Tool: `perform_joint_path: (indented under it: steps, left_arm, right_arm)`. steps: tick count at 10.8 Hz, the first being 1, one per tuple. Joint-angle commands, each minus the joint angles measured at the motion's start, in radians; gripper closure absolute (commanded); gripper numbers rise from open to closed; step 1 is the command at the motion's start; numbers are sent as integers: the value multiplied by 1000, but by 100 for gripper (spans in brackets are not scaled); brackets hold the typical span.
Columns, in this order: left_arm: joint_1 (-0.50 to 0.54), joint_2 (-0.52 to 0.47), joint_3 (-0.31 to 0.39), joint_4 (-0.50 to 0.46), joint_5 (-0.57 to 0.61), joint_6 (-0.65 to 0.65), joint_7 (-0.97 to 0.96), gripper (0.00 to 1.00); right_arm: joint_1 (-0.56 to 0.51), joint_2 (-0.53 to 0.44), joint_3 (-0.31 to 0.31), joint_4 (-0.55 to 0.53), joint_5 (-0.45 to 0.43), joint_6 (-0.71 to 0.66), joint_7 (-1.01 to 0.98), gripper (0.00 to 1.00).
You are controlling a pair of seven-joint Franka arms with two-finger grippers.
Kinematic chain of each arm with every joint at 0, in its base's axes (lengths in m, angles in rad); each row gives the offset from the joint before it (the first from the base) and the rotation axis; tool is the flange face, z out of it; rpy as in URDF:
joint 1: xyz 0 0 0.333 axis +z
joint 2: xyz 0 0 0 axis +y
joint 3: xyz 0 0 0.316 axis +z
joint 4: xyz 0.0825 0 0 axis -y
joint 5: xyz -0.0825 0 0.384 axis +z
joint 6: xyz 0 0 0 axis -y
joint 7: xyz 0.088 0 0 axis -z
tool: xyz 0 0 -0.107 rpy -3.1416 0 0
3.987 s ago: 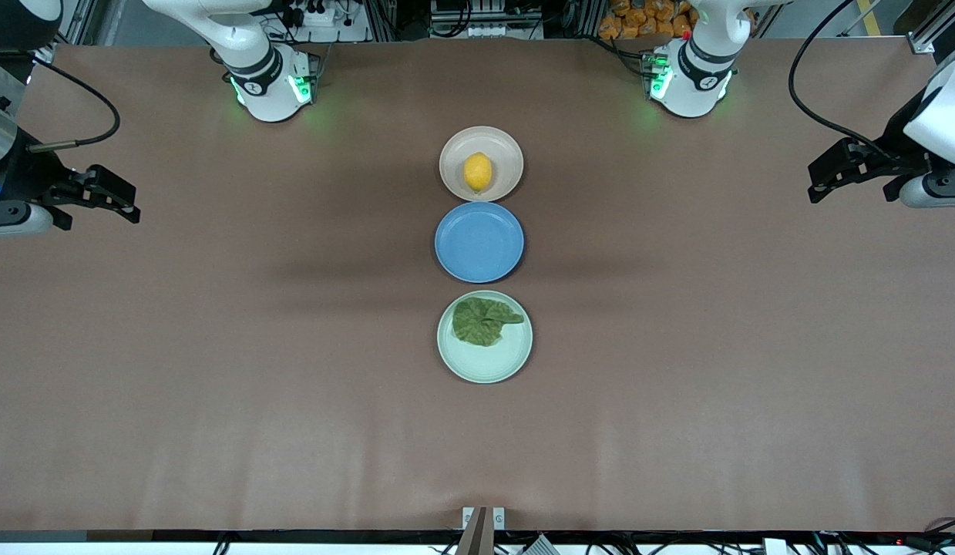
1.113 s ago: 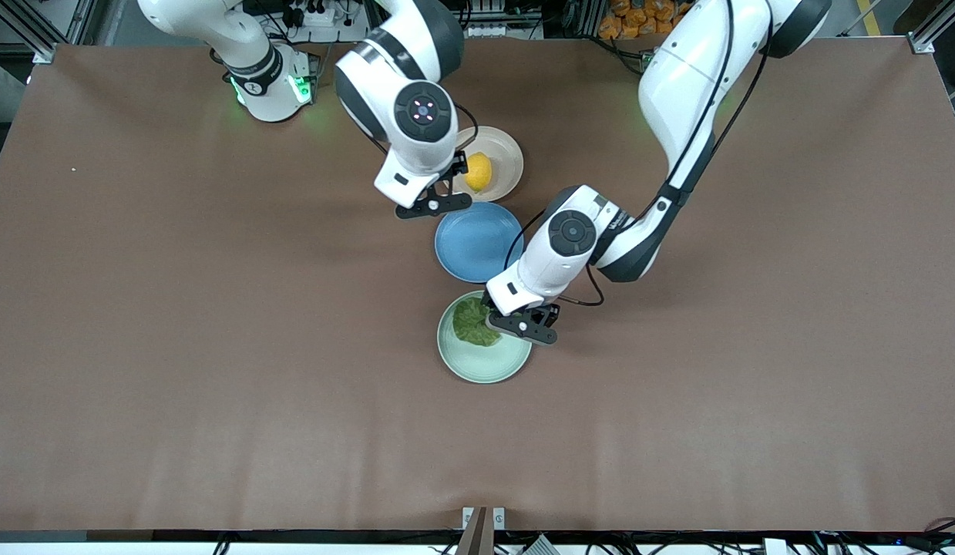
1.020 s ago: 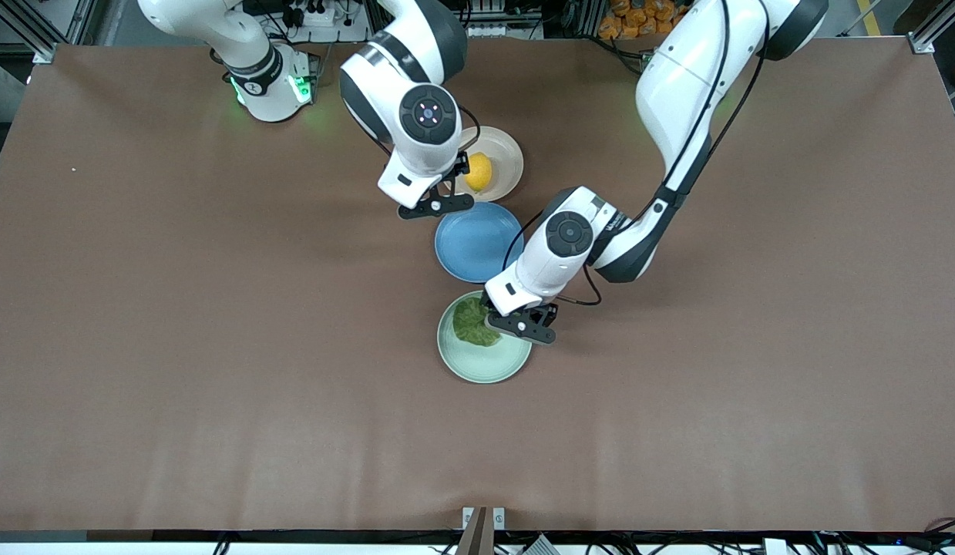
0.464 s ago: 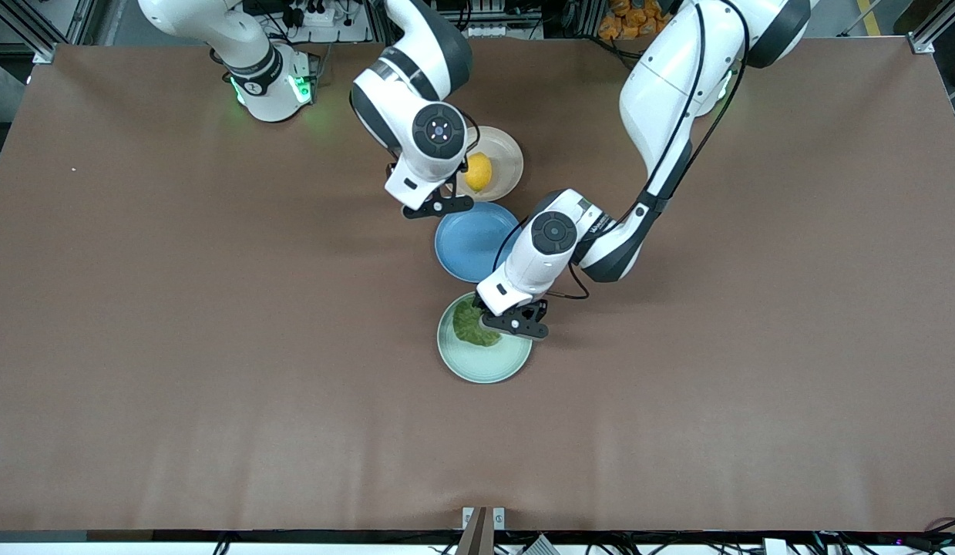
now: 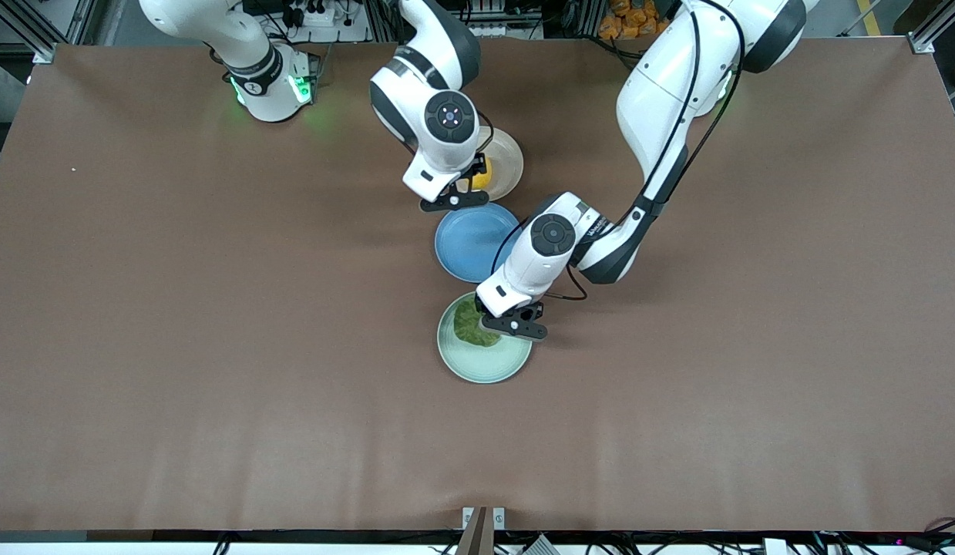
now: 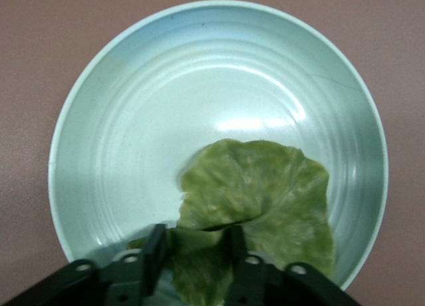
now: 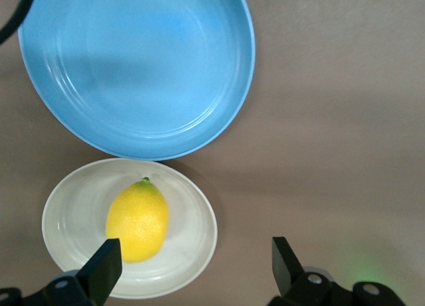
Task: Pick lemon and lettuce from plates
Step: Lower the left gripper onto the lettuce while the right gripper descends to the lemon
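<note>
The lemon (image 5: 482,179) lies on the beige plate (image 5: 509,158); the right wrist view shows it whole (image 7: 137,220) on that plate (image 7: 194,231). My right gripper (image 5: 452,197) hangs open over the plate's rim; the lemon is just inside one fingertip, untouched (image 7: 196,265). The lettuce (image 5: 465,327) lies on the mint green plate (image 5: 485,364). My left gripper (image 5: 502,324) is low over that plate (image 6: 166,120), closing on a fold at the leaf's edge (image 6: 265,186). Both fingers (image 6: 157,243) touch the leaf.
An empty blue plate (image 5: 465,243) sits between the two other plates, also in the right wrist view (image 7: 133,67). The plates form a line down the middle of the brown table (image 5: 215,347). The left forearm passes over the blue plate's edge.
Both arms came in from the table's ends. In the last second my right gripper moved toward the lemon, and my left gripper settled onto the lettuce's edge.
</note>
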Motion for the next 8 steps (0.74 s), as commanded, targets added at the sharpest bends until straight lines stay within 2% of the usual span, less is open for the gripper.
perform_joint_path:
  steps: [1,4,8]
  left_arm:
    - [-12,-2,13,19,23,7,-42,100]
    - [13,-49,14,16,24,-5,-49,100]
    - [108,-219,10,16,18,-182,-57,100]
  right_arm:
    - [45,-7,-5,-76,77,113,69,0]
    - [116,-5,-5,-156,102,258,235,0]
    - [173,28,-7,-224,102,382,303,0]
